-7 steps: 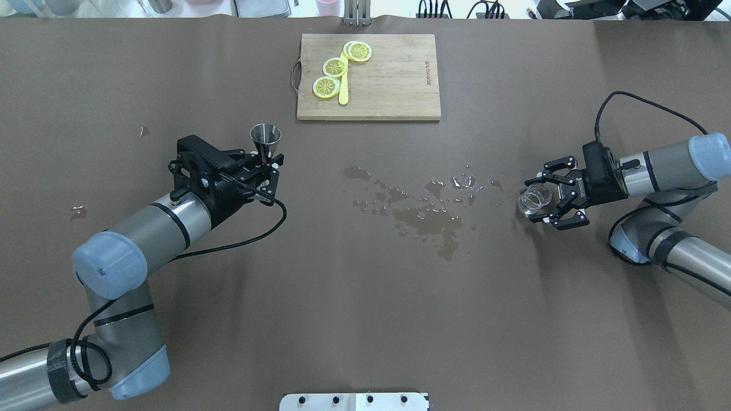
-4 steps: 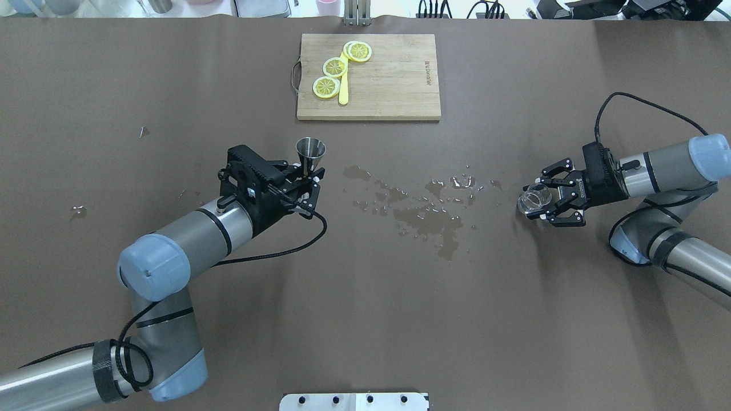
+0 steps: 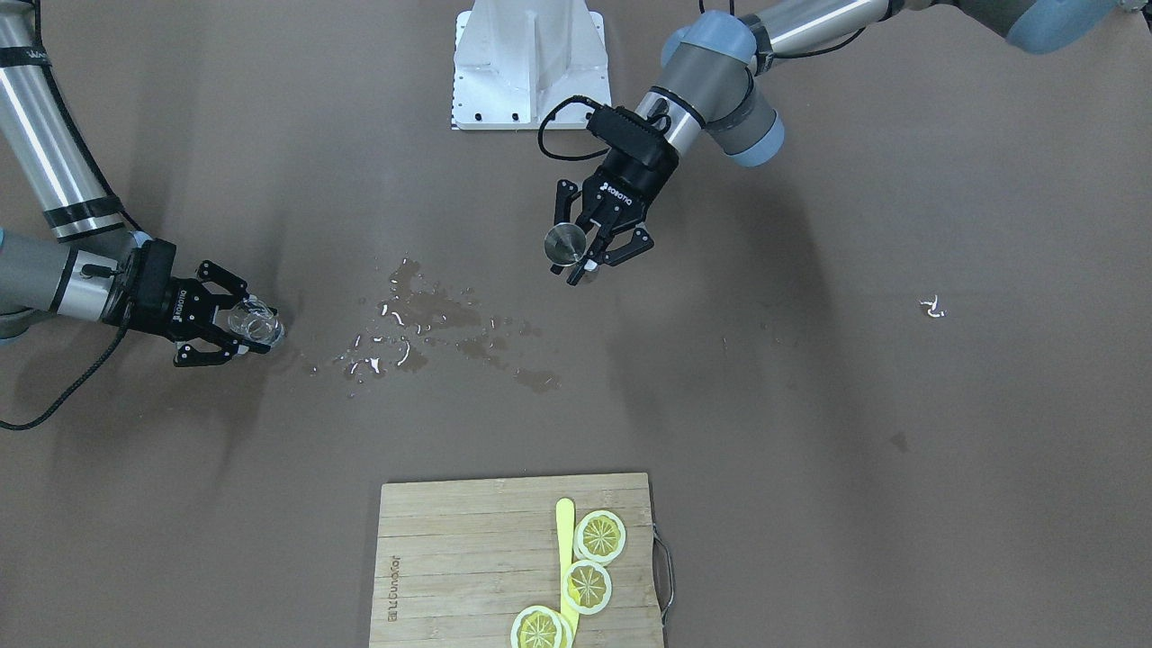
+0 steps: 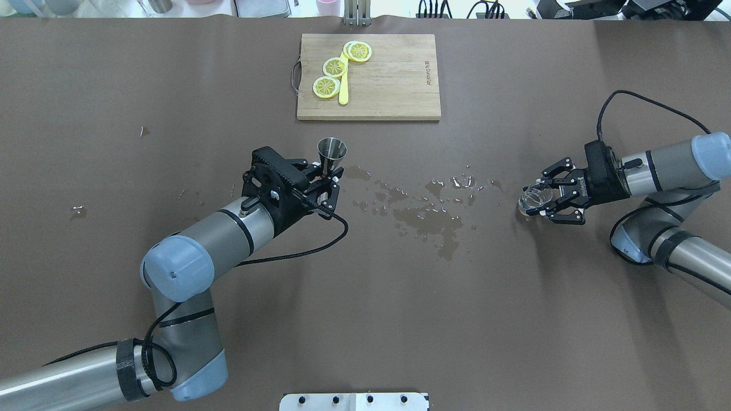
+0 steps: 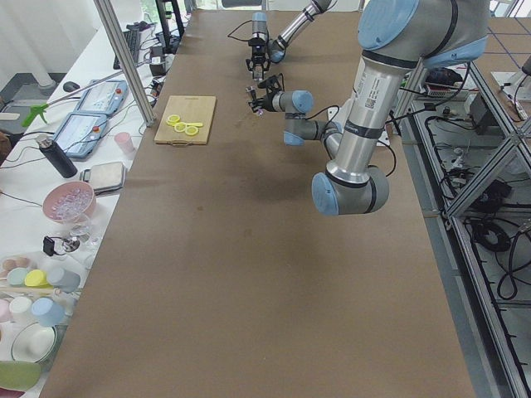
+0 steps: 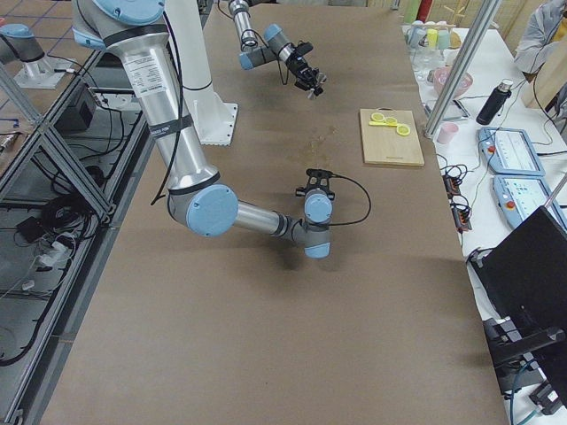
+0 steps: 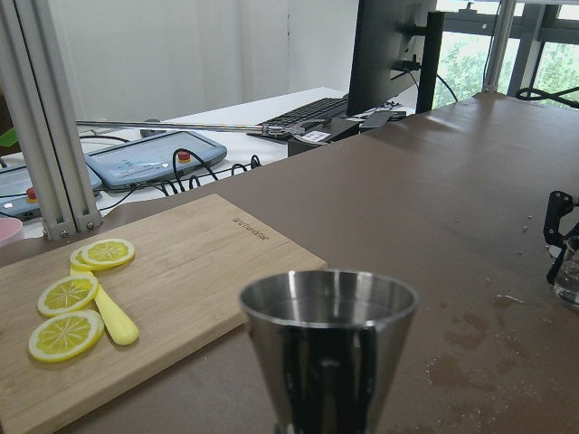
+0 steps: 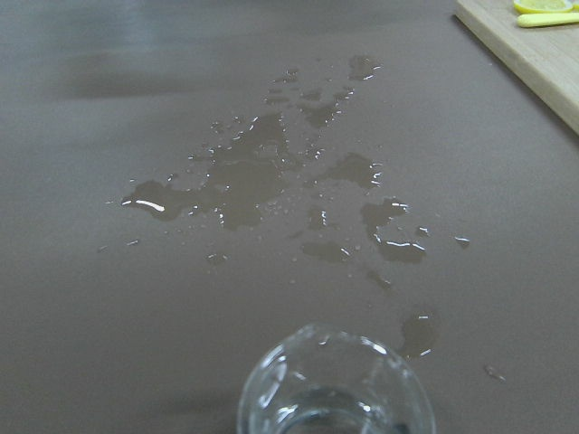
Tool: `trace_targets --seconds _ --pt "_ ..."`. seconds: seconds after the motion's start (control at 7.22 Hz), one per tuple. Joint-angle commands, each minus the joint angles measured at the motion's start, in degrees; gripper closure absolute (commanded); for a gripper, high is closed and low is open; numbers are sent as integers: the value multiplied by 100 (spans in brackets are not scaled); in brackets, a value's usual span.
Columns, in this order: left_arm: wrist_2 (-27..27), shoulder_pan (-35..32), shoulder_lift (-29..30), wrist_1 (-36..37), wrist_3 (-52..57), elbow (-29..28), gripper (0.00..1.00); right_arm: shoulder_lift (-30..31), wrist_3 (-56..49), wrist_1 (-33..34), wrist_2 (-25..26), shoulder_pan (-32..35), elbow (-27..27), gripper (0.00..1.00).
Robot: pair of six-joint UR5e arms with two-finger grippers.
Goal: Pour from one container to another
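Note:
A steel jigger stands upright in my left gripper, which is shut on its lower half and holds it above the table just left of the spill. From the front, the jigger shows at that gripper; it is at the bottom of the left wrist view. A clear glass sits at the far right between the fingertips of my right gripper, which is shut on the glass. The glass is at the bottom of the right wrist view, and also shows in the front view.
A puddle of spilled liquid spreads over the brown table between the two grippers. A wooden cutting board at the back carries lemon slices and a yellow knife. The robot's white base sits at the near edge.
My left arm has carried the jigger to the right, toward the spill. The right gripper's fingers have narrowed around the glass, which stays in place.

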State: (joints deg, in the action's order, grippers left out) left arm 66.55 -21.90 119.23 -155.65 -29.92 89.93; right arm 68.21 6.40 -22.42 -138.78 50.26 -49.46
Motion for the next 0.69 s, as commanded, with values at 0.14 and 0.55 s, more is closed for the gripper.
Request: trace_targets --seconds 0.14,0.55 --pt "-283 10 853 -97 -5 -1078 100 26 -86 158 0 264 -221 100" --pt "-74 124 971 -998 222 -1188 100 262 -1084 1279 -26 590 -1001 100"
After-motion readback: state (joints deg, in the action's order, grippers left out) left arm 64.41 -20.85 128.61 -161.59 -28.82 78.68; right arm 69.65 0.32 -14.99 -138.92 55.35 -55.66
